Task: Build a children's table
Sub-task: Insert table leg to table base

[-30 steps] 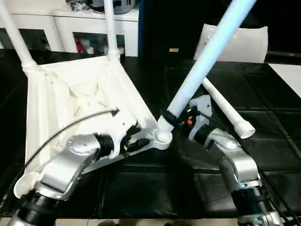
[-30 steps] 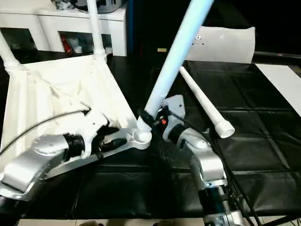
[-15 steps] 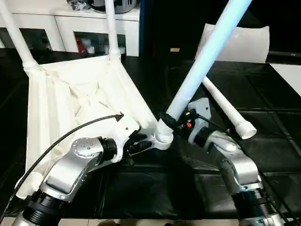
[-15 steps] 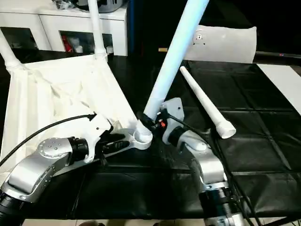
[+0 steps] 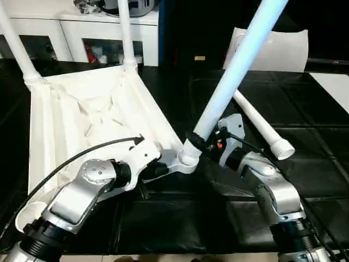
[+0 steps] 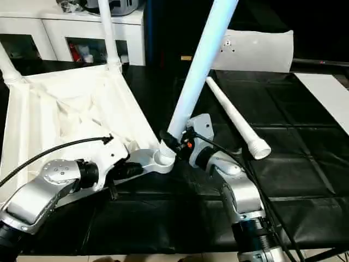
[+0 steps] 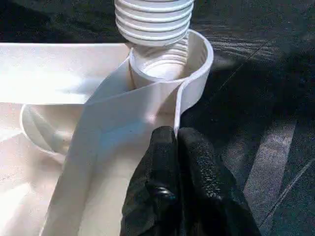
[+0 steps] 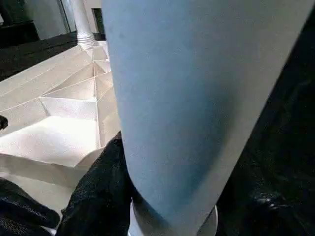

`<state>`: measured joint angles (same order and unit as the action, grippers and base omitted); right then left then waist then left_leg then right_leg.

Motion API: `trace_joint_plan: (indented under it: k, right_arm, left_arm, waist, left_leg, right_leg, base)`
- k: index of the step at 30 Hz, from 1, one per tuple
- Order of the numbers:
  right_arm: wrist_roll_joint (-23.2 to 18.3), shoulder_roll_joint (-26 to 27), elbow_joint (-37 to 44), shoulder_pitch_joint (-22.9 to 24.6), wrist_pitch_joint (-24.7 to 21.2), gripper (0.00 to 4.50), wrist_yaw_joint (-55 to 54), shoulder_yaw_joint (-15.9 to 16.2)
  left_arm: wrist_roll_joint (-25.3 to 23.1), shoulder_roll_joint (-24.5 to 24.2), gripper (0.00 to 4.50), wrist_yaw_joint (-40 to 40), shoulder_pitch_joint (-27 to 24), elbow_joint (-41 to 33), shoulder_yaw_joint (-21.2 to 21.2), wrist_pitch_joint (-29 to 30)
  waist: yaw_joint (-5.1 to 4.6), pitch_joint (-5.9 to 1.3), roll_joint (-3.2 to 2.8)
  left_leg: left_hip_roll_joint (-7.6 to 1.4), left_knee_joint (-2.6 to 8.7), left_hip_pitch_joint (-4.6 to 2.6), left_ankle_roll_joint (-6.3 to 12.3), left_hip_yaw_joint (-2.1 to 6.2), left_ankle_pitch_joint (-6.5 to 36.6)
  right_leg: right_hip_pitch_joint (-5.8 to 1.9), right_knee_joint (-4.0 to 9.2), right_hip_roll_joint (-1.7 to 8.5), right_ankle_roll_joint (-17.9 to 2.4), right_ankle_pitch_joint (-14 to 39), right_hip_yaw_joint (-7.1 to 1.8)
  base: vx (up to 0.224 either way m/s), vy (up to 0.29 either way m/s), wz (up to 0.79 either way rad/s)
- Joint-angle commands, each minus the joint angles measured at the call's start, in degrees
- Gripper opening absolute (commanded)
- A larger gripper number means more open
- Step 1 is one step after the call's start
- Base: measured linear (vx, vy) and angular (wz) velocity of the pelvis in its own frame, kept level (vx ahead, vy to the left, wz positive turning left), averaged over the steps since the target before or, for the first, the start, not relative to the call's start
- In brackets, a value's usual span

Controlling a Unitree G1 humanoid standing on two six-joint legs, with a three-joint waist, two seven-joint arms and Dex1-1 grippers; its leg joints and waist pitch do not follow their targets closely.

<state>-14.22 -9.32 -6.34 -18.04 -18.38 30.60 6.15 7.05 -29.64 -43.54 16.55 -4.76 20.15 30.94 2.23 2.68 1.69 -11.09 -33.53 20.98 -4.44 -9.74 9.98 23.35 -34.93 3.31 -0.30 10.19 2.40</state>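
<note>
Children's table, white plastic, in assembly: the square top (image 5: 92, 114) lies upside down on the black-covered surface (image 5: 305, 180), ribbed underside up, occupying the robot's left half of the scene. Two legs already stand in the far corner sockets, one at the far left corner (image 5: 19, 49) and one at the far right corner (image 5: 125, 33), both upright. At the near right corner, the round socket (image 6: 163, 158) has a third leg (image 5: 234, 71) meeting it at a slant, its ribbed threaded end (image 7: 155, 19) sitting just at the socket's mouth while the shaft leans up and away to the robot's right. A fourth leg (image 5: 262, 125) lies loose on the surface to the right, behind the right arm, its wide end nearest the robot. Left hand (image 7: 176, 140): black fingers (image 7: 160, 162) pressed together, clenched on the thin wall of the top's edge just beside the near right socket. Right hand (image 5: 197, 143): wrapped around the slanted leg low on its shaft, just above the socket, grasping it. Beyond the surface stands a white cabinet (image 5: 98, 33) with shelves holding small items; a white panel (image 5: 272, 49) leans at the far right behind the slanted leg.
</note>
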Motion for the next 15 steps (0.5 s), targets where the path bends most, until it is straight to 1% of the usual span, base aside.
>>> trace_joint_plan:
  k: [1, 3, 5, 7, 8, 10, 12, 13, 15]
  right_arm:
    - [0.19, -0.75, 1.25, -0.48, -0.59, 1.89, 0.26, 0.00]
    - [0.16, -0.82, 1.15, -0.66, -0.66, 1.89, 0.33, 0.01]
    - [0.25, -0.92, 0.98, -0.84, -0.64, 1.89, 0.51, 0.14]
    - [0.34, -0.93, 0.80, -0.99, -0.57, 1.89, 0.57, 0.21]
    - [0.39, -0.89, 0.75, -1.05, -0.55, 1.89, 0.59, 0.25]
    - [0.42, -0.86, 0.74, -1.07, -0.55, 1.89, 0.60, 0.28]
    - [0.44, -0.76, 0.84, -1.01, -0.63, 1.89, 0.64, 0.42]
    - [0.54, -0.79, 0.91, -0.88, -0.67, 1.89, 0.88, 0.67]
    - [0.55, -0.79, 1.04, -0.72, -0.82, 1.89, 1.19, 0.93]
  left_arm:
    - [-1.53, -0.93, 0.00, -0.94, -0.24, 2.00, 2.39, 0.66]
    - [-1.97, -1.42, 0.00, -1.66, -0.20, 1.92, 2.92, 0.61]
    - [-2.01, -1.54, 0.00, -2.05, -0.24, 1.66, 2.98, 0.63]
    - [-1.80, -0.62, 0.00, -0.77, -0.05, 2.04, 2.02, 1.04]
    - [-0.60, 0.11, 0.00, -0.68, 0.06, 1.85, 1.13, 2.23]
    - [0.36, 0.55, 0.55, -0.83, 0.11, 1.61, 0.55, 3.13]
    - [0.61, 0.73, 0.55, -1.07, 0.26, 1.58, 0.38, 3.13]
    - [-0.17, 0.46, 0.55, -0.97, 0.36, 1.99, 0.71, 2.56]
    - [-1.32, 0.14, 0.91, -0.64, 0.47, 2.71, 1.09, 1.90]
  waist:
    - [0.04, -3.03, -0.94]
    - [0.02, -3.04, -0.92]
    - [-0.05, -3.02, -0.91]
    - [-0.10, -3.07, -0.97]
    - [-0.15, -3.08, -0.97]
    - [-0.07, -3.06, -1.00]
    - [-0.07, -3.05, -0.97]
    - [-0.01, -3.08, -1.07]
    - [-0.04, -3.10, -1.05]
  left_leg:
    - [-1.37, 4.11, -0.64, -1.69, 0.49, 17.81]
    - [-1.37, 4.12, -0.69, -1.64, 0.53, 18.24]
    - [-1.37, 4.15, -0.60, -1.67, 0.55, 18.03]
    - [-1.39, 4.10, -0.64, -1.69, 0.53, 17.64]
    - [-1.38, 4.07, -0.61, -1.73, 0.44, 17.58]
    - [-1.37, 4.05, -0.66, -1.69, 0.45, 17.70]
    - [-1.38, 4.07, -0.64, -1.61, 0.46, 17.78]
    - [-1.32, 4.04, -0.61, -1.54, 0.49, 17.70]
    - [-1.30, 4.06, -0.58, -1.44, 0.51, 17.72]
  right_leg:
    - [-2.27, 4.79, 3.22, -7.63, 18.87, -2.28]
    - [-2.23, 4.83, 3.23, -7.41, 19.69, -2.27]
    - [-2.29, 4.80, 3.23, -7.39, 19.44, -2.28]
    - [-2.26, 4.70, 3.22, -7.74, 18.62, -2.27]
    - [-2.28, 4.64, 3.22, -7.95, 18.34, -2.31]
    - [-2.23, 4.68, 3.24, -8.15, 18.63, -2.28]
    - [-2.25, 4.73, 3.21, -8.25, 18.49, -2.27]
    - [-2.29, 4.74, 3.21, -8.14, 18.41, -2.25]
    - [-2.32, 4.76, 3.18, -7.72, 18.53, -2.27]
  base:
    - [0.000, 0.000, 0.00]
    - [0.000, 0.000, 0.00]
    - [0.000, 0.000, 0.00]
    - [0.000, 0.000, 0.00]
    - [0.000, 0.000, 0.00]
    - [0.000, 0.000, 0.00]
    - [0.000, 0.000, 0.00]
    - [0.000, 0.000, 0.00]
    - [0.000, 0.000, 0.00]
